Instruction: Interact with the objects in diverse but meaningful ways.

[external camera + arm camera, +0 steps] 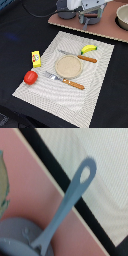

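Down at the lower left of the exterior view, the red tomato (30,77) sits right at the edge of the striped placemat (95,90), with the yellow rectangular block (36,58) a little above it, standing on the dark tabletop (15,45) just beside the mat. Near the middle of the frame the tan round plate (68,66) rests on the mat between two wooden-handled utensils: the fork (65,80) just below it and the knife (77,56) just above it. Just above the knife's handle, toward the mat's upper right corner, lies the yellow banana (89,48). Further back, along the top of the frame, a pinkish board (107,29) carries the small grey long-handled pan (65,10), and shows between the gripper's fingers. The gripper (89,16) hangs low over that board, its fingers spread wide. In the wrist view the pan (65,210) shows in the lower left corner, its handle with the hanging hole reaching out past the board's edge over the dark table toward the mat. A pale bowl (122,16) sits at the top right corner.
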